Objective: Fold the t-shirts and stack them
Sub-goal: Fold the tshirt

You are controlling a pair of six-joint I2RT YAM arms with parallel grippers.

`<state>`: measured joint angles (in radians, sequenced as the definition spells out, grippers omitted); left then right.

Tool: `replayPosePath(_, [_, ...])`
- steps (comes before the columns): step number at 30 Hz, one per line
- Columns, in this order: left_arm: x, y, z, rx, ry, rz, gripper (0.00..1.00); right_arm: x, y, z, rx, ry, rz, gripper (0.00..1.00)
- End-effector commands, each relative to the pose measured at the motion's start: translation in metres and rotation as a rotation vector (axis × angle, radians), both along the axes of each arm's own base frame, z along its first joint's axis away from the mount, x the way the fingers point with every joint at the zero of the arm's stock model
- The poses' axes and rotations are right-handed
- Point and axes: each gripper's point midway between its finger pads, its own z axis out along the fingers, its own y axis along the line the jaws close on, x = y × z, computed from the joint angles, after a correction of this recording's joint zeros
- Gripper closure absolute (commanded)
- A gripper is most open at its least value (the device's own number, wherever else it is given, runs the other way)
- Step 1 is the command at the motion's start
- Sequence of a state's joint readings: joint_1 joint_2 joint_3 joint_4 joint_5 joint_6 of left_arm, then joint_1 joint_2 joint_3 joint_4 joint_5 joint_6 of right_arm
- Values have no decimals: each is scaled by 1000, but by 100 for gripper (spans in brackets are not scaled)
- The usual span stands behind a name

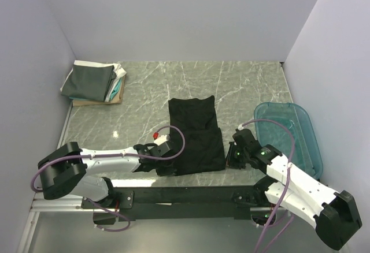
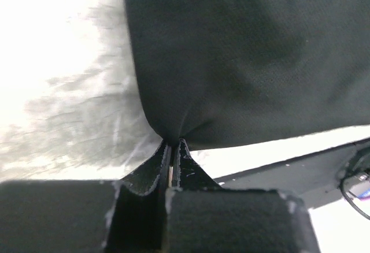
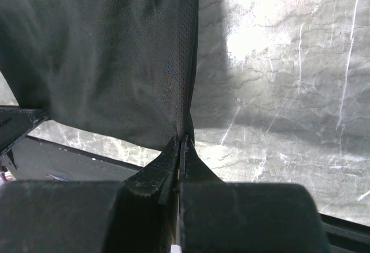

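A black t-shirt (image 1: 195,133) lies folded lengthwise in the middle of the marble table. My left gripper (image 1: 169,164) is shut on the black t-shirt's near left corner; in the left wrist view the cloth (image 2: 243,62) rises from between the closed fingertips (image 2: 172,144). On the other side, my right gripper (image 1: 233,153) pinches the near right corner, and the fabric (image 3: 104,56) runs up from its closed tips (image 3: 182,140). A stack of folded t-shirts (image 1: 92,81), dark grey on top with white and teal beneath, sits at the far left corner.
A translucent teal plastic tub (image 1: 292,134) stands at the table's right side, close behind my right arm. The folded stack rests on a tan layer (image 1: 118,94). Walls close in the table on the left, back and right. A black rail (image 1: 185,195) runs along the near edge.
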<state>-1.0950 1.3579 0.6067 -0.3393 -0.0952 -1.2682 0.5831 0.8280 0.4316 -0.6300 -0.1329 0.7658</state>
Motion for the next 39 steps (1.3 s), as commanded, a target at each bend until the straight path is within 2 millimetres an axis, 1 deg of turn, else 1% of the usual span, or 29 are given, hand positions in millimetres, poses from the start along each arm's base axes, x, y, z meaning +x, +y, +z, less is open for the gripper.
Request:
replayPosePath(1, [-1, 36, -10, 161, -17, 22, 99, 1, 2, 6, 19, -21, -2, 100])
replayPosePath(3, [-8, 42, -6, 179, -8, 3, 99, -5, 3, 9, 39, -15, 10, 100])
replayPosePath(5, [-13, 39, 5, 152, -19, -23, 99, -13, 4, 10, 52, 4, 22, 100])
replayPosePath(6, [-20, 37, 8, 134, -14, -55, 99, -18, 7, 13, 81, 10, 29, 100])
replayPosePath(7, [-22, 35, 16, 103, -18, -63, 99, -21, 9, 13, 102, 11, 38, 100])
replayPosePath(9, [-25, 40, 28, 85, -21, -66, 99, -27, 14, 14, 156, 11, 41, 100])
replayPosePath(10, [-24, 41, 33, 78, -31, -64, 99, -26, 15, 16, 168, -2, 41, 100])
replayPosePath(11, [-23, 40, 39, 70, -46, -67, 99, -21, 18, 27, 188, -38, 38, 100])
replayPosePath(13, [-13, 34, 58, 35, -102, -62, 99, -12, 14, 37, 163, -91, 27, 100])
replayPosePath(14, [-9, 32, 64, 26, -125, -57, 99, -4, 16, 52, 167, -126, 28, 100])
replayPosePath(15, [-2, 26, 78, 4, -159, -53, 99, -1, 16, 57, 160, -150, 40, 100])
replayPosePath(17, [14, 29, 89, 25, -208, -11, 99, 13, 14, 71, 126, -197, 33, 100])
replayPosePath(18, [23, 26, 101, 14, -237, 8, 99, 17, 13, 75, 109, -210, 30, 100])
replayPosePath(19, [31, 27, 106, 22, -268, 31, 99, 22, 12, 80, 95, -224, 26, 100])
replayPosePath(20, [40, 29, 111, 22, -289, 42, 99, 31, 12, 90, 76, -248, 19, 100])
replayPosePath(21, [48, 27, 121, 1, -311, 51, 99, 36, 11, 94, 59, -267, 23, 100])
replayPosePath(22, [56, 27, 126, -5, -328, 64, 99, 42, 10, 99, 48, -283, 16, 100])
replayPosePath(23, [71, 28, 134, -18, -367, 78, 99, 53, 11, 107, 31, -310, 14, 100])
replayPosePath(25, [87, 25, 146, -45, -406, 86, 99, 66, 7, 114, 13, -329, -7, 100])
replayPosePath(26, [101, 25, 154, -62, -442, 85, 99, 74, 8, 120, 9, -349, -10, 100])
replayPosePath(28, [117, 28, 164, -65, -465, 108, 99, 88, 7, 128, 23, -378, -32, 100])
replayPosePath(29, [129, 32, 172, -66, -490, 117, 99, 95, 7, 132, 26, -385, -31, 100])
replayPosePath(31, [144, 30, 180, -82, -518, 123, 99, 108, 5, 135, 31, -388, -50, 100])
replayPosePath(32, [154, 35, 183, -72, -534, 133, 99, 115, 4, 143, 35, -410, -53, 100])
replayPosePath(34, [168, 30, 191, -86, -553, 126, 99, 126, 4, 148, 46, -422, -63, 100])
replayPosePath(35, [178, 33, 199, -83, -570, 133, 99, 132, 4, 153, 48, -436, -60, 100])
replayPosePath(37, [190, 31, 195, -71, -559, 130, 99, 142, 3, 155, 43, -431, -68, 100])
replayPosePath(38, [199, 34, 202, -67, -573, 140, 99, 149, 1, 162, 43, -448, -73, 100])
replayPosePath(39, [205, 33, 195, -54, -556, 137, 99, 153, 1, 164, 44, -448, -71, 100])
